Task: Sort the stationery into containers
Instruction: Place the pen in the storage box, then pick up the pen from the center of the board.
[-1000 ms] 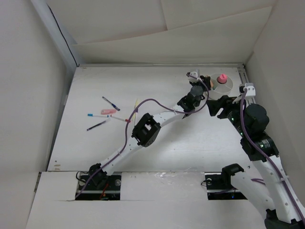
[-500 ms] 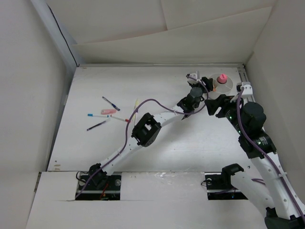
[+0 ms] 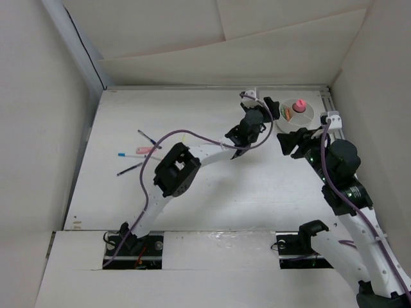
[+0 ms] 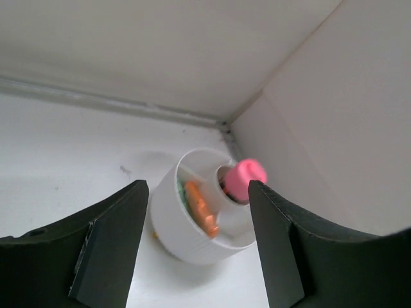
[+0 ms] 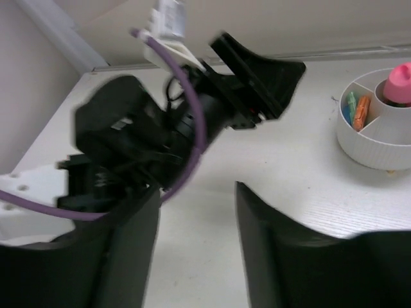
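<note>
Since a second ago the left gripper (image 3: 270,106) has drawn back leftward from the cup (image 3: 307,120), and its jaws have spread from nearly closed to wide, holding nothing. The right gripper (image 3: 289,142) has barely shifted and hangs just beside the cup, jaws apart and empty. The one white divided cup stands in the table's far right corner. In it are one pink-capped tube (image 3: 298,104) and, in a separate compartment, one orange piece (image 3: 289,114) and one green piece. Far left, three thin pens (image 3: 131,155) and one small pink piece (image 3: 146,150) lie on the table.
</note>
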Controlling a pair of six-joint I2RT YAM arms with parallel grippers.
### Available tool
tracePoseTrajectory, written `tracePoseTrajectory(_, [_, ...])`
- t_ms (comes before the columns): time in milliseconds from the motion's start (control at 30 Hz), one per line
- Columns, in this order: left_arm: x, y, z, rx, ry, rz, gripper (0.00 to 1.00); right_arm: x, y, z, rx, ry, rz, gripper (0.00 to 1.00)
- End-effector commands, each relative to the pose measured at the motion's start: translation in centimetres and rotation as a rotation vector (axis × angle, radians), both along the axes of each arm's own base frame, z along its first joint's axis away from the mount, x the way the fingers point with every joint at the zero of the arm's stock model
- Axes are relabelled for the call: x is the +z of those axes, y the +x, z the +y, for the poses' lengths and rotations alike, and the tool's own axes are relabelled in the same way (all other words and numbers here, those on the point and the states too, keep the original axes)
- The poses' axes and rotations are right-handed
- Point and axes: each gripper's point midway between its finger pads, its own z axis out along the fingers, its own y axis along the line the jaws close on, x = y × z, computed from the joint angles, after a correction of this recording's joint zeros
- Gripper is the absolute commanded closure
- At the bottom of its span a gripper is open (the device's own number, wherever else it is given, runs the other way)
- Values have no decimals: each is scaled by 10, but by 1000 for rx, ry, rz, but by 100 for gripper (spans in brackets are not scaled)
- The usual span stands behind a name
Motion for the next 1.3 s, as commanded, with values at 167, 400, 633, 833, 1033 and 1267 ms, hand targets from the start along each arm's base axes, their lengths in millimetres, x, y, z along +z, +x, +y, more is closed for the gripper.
tracePoseTrajectory(167, [53,-10,112,54,-186,120,61,-7,7,22,117,-1,-19,79])
tracePoseTrajectory(400, [6,-50,227,302,-97,322,76,-59,18,84,294,-37,103,94])
tracePoseTrajectory(633, [-39,-102,346,494,-48,525,78,-102,6,154,432,-173,180,94])
tracePoseTrajectory(833, [-41,-121,411,628,-151,559,66,-157,14,175,422,-277,242,94])
tracePoseTrajectory(1033, [-47,-106,464,739,-93,666,66,-171,11,185,483,-310,284,87])
tracePoseTrajectory(1267, [-100,-96,482,739,-107,791,68,-161,5,191,518,-288,257,83])
